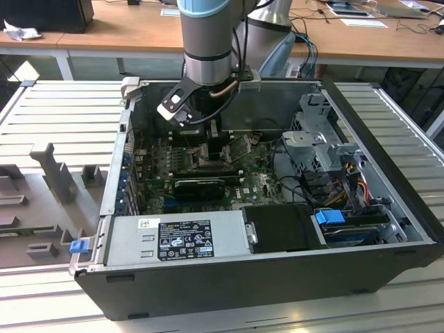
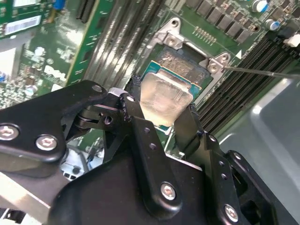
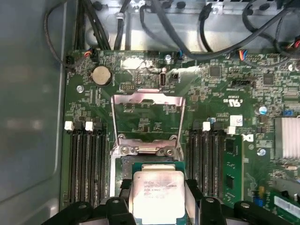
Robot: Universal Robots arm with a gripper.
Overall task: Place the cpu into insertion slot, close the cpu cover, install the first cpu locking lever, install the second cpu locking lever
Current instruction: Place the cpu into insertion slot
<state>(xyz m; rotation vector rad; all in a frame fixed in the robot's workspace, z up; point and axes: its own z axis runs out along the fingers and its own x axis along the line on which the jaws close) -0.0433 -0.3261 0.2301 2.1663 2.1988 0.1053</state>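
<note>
Hand (image 2: pixel 161 107): clamped on the cpu, one black finger against each of two opposite edges, low inside the open computer case (image 1: pixel 277 281).
Cpu (image 3: pixel 157 197): flat between the fingers, pale metal face turned up toward the wrist cameras in both wrist views. It was slightly oblong, its long axis running away from the hand toward the open cover. Its edges ran roughly in line with the socket's edges.
Cpu position: over the part of the insertion slot nearest the hand. Whether it touched the slot could not be told.
Insertion slot (image 2: pixel 180 61): dark square with a silvery rim, its far part uncovered beyond the cpu.
Cpu cover (image 3: pixel 147 97): open, swung back from the slot on its hinge, with green motherboard (image 3: pixel 225 93) showing through its window.
Memory slots (image 3: pixel 86 159): long black rows on both sides of the socket.
Thin metal rod (image 2: pixel 262 72): ran away from one corner bracket of the socket.
Case position: lying open on the grey ribbed worktop (image 1: pixel 62 111).
</note>
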